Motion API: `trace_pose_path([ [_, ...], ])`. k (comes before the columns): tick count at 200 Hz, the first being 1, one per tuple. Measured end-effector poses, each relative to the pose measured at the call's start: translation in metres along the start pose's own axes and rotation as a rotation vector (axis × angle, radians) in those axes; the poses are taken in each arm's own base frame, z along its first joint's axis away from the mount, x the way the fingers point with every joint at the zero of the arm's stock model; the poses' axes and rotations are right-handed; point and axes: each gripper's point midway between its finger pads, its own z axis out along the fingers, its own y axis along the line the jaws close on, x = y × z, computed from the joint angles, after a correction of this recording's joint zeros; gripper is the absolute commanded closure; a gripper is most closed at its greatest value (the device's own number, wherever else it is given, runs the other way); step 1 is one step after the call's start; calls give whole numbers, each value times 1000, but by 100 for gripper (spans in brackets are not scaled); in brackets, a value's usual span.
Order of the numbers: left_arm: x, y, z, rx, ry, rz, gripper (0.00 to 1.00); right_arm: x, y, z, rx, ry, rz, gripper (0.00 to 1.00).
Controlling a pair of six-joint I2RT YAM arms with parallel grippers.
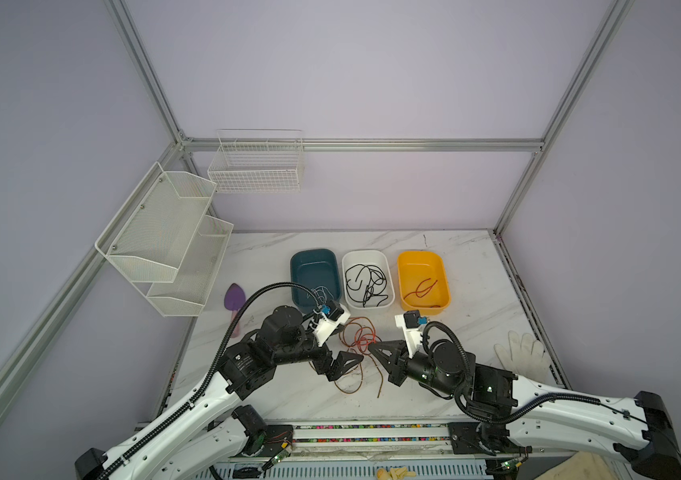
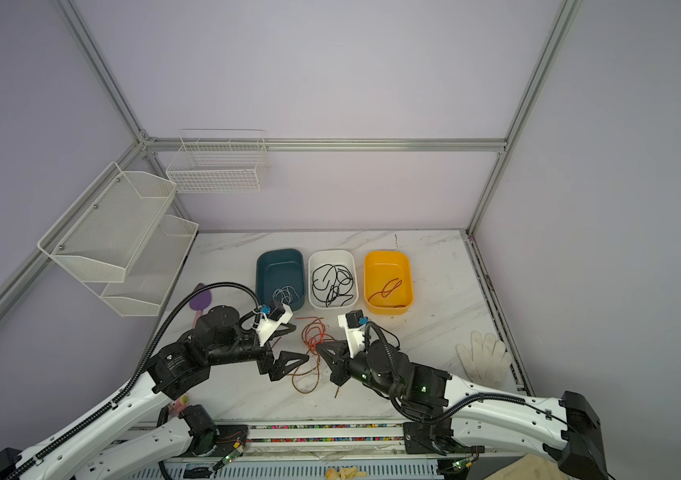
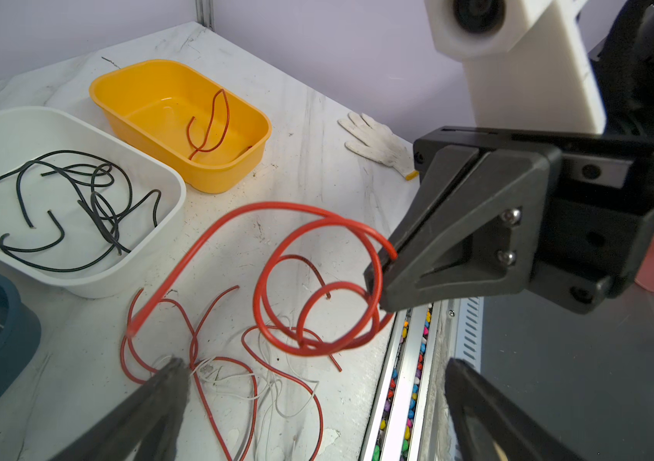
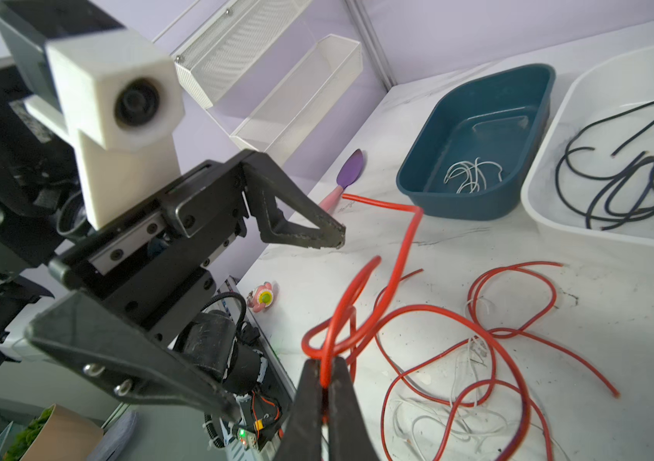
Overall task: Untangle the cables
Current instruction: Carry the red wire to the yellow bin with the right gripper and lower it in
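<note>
The cables [image 3: 245,359] lie tangled on the table [image 3: 309,131]. The right gripper [image 3: 377,279] pinches one red cable [image 3: 277,206] (it looks light and bendy). The left gripper [image 3: 313,369] gapes wide, empty; best grab near a loose end.

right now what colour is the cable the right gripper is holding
Red: the cable pinched in the right gripper shows best in the right wrist view.

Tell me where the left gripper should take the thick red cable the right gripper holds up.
Best the straight raised stretch of the thick red cable near its free end. Come from the left gripper's side, jaws across it: that part seems to hang clear of the thin wires below, away from the right gripper.
</note>
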Motion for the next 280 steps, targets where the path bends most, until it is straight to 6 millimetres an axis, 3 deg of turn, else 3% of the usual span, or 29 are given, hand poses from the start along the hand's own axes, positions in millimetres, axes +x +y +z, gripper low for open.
trace_pose_path([
  [72,2,1,1,-4,8,6,2,-65,-46,-44,225,-284,59,100],
  [105,3,3,3,-9,16,5,2,-86,-94,-48,382,-346,68,100],
  [144,5,4,4,-16,23,6,2,-90,-158,-41,540,-299,89,100],
  [193,6,13,5,-65,29,3,0,-103,-197,-28,601,-258,114,100],
  [220,12,31,7,-160,53,-4,0,-112,-222,-18,624,-245,138,100],
  [280,29,85,1,-461,129,-16,0,-106,-273,7,641,-168,206,100],
])
